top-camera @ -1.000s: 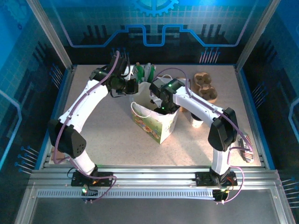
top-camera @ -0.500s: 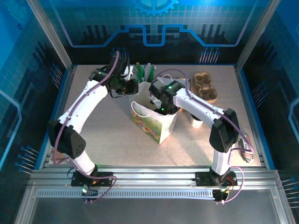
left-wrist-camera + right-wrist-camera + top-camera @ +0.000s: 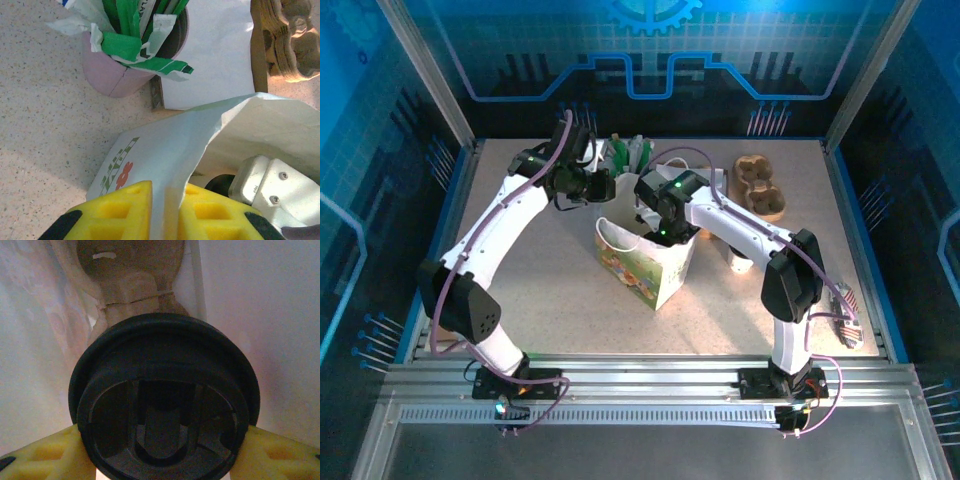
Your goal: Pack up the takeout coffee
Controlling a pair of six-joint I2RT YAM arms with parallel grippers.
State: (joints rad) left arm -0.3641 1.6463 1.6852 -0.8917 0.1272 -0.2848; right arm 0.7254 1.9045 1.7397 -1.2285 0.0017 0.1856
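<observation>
The takeout coffee shows in the right wrist view as its round black lid [image 3: 165, 395], held down inside the white paper bag [image 3: 650, 265]. My right gripper [image 3: 162, 452] is shut on it, one yellow finger at each side, and the cup's body is hidden under the lid. From above, my right gripper [image 3: 665, 228] reaches into the bag's open mouth. My left gripper [image 3: 167, 200] is shut on the bag's [image 3: 165, 150] back rim, the paper pinched between its yellow pads, and holds the mouth open [image 3: 603, 188].
A pink cup of green-and-white sticks [image 3: 630, 155] stands just behind the bag. A brown pulp cup carrier [image 3: 760, 187] lies at the back right. A white cup [image 3: 740, 263] stands right of the bag, partly behind my right arm. A brown pulp shape [image 3: 130, 275] lies deep in the bag.
The bag and my right gripper have shifted slightly to the left. Both grips stay as they were.
</observation>
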